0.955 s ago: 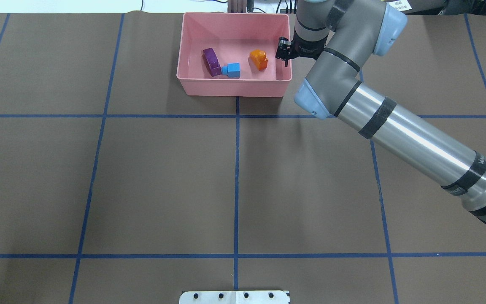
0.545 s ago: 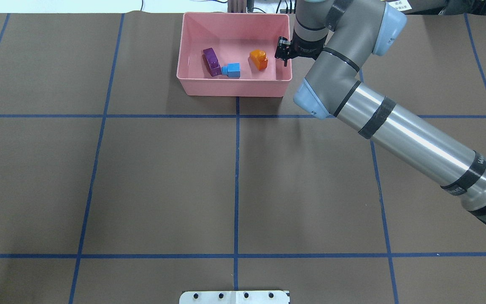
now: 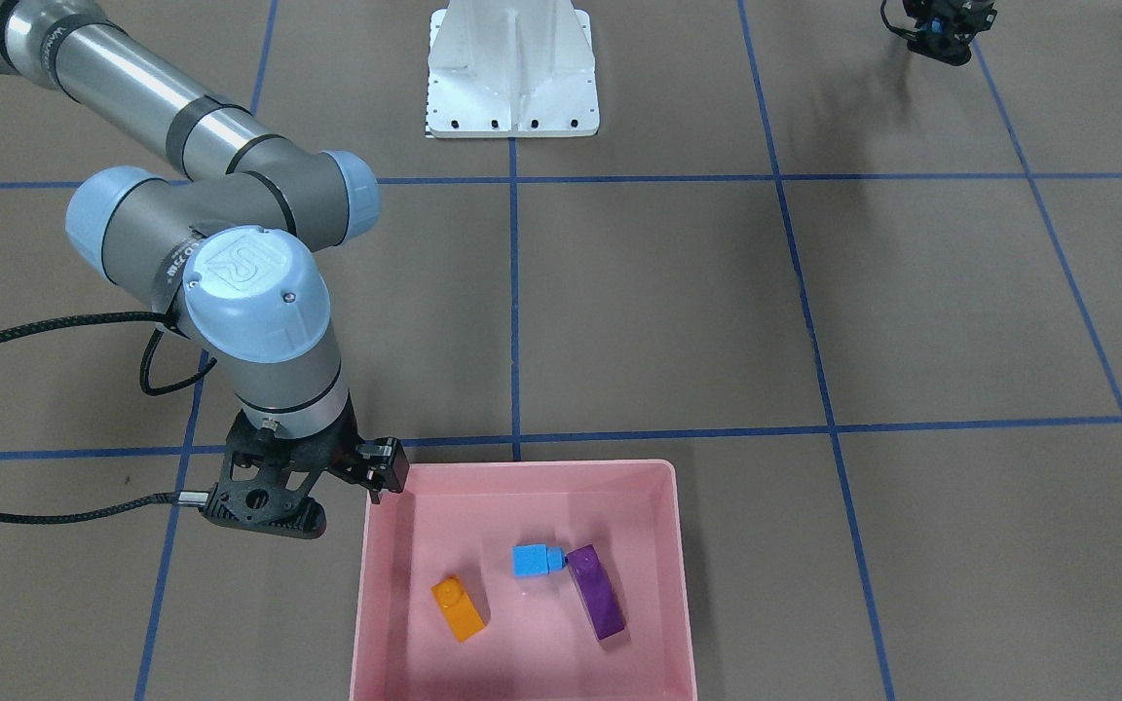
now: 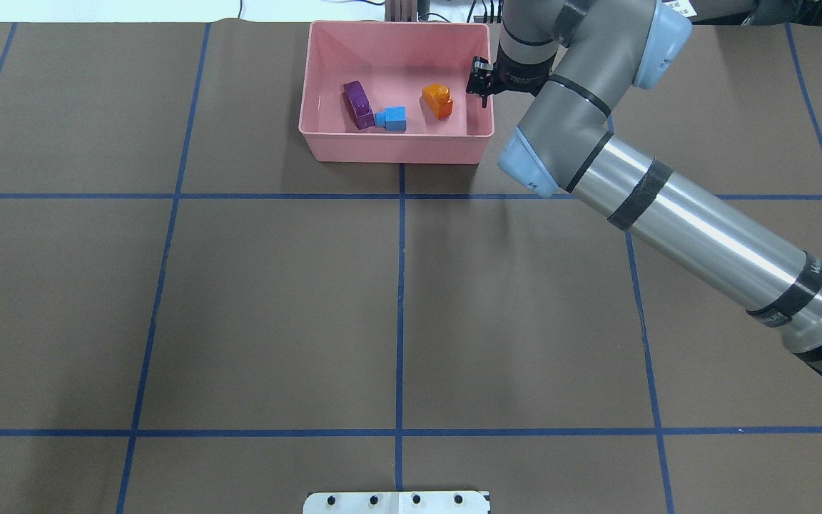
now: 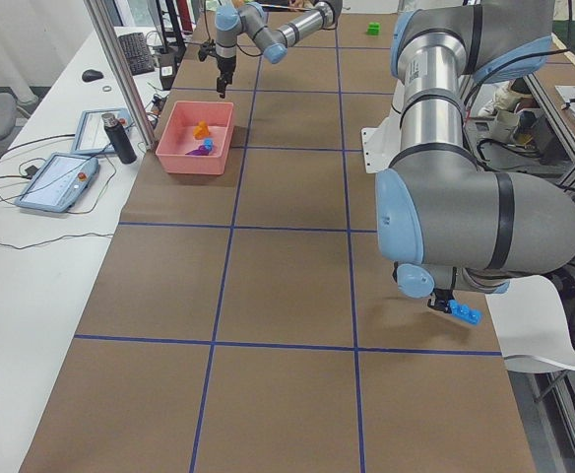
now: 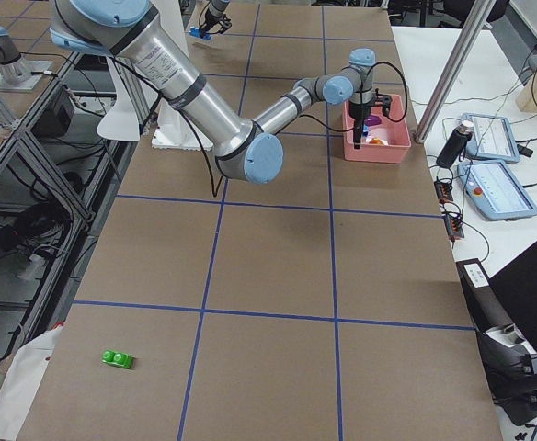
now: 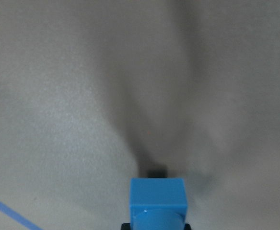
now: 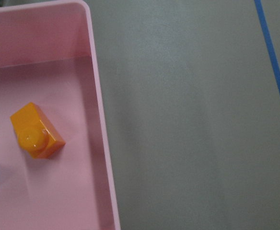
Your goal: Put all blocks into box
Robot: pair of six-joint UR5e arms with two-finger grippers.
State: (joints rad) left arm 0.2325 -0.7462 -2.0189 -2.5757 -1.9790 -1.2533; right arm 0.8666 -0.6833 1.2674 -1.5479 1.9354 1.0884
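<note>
The pink box stands at the table's far edge and also shows in the front view. In it lie an orange brick, a purple brick and a small blue cube. My right gripper hangs just outside the box's right wall. No fingertips show in its wrist view, where the orange brick lies below. My left gripper is far off by my base, shut on the long blue brick. A green brick lies alone on the table at my right end.
The white pedestal base stands at the near middle edge. Blue tape lines grid the brown table cover. Tablets and a dark bottle sit on the white bench beyond the box.
My right wrist has risen slightly beside the box. The bricks in the box have not moved.
</note>
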